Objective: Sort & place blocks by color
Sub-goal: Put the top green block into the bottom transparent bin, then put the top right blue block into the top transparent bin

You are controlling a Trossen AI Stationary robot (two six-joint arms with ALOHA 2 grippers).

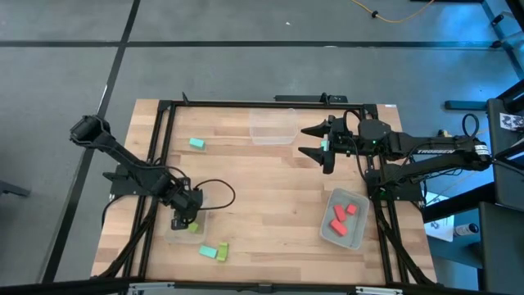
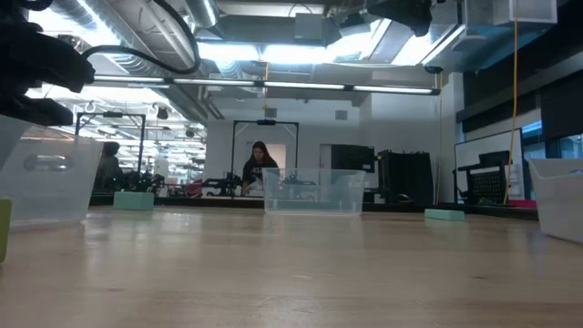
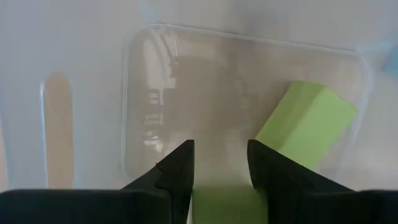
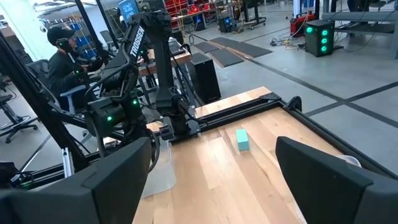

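Hovering right over the near clear bin (image 1: 187,227), our left gripper (image 1: 183,218) points straight down into it. In the left wrist view a lime block (image 3: 225,205) sits between the dark fingers (image 3: 177,174); whether they press on it or have let go, we cannot tell. A second lime block (image 3: 306,124) lies tilted on the bin's floor just beyond them.

Closest to the front edge of the wooden surface (image 1: 262,188), a teal block (image 1: 210,251) and a lime block (image 1: 222,251) lie touching, side by side, just beside that bin.

Over on the right, the grey bin (image 1: 327,221) holds three red-orange blocks (image 1: 341,215), clustered together.

Moving farther back, the right gripper (image 1: 312,141) hangs above the surface with its jaws spread wide, holding nothing. Its wrist view looks between its two fingers (image 4: 323,180) across the wood.

Beyond it, another clear bin (image 1: 273,127) stands at the far edge. A lone teal block (image 1: 196,143) lies on the far left of the surface, well apart from everything else.

Past the surface, a person in dark clothing (image 4: 59,59) sits at a workstation in the room.
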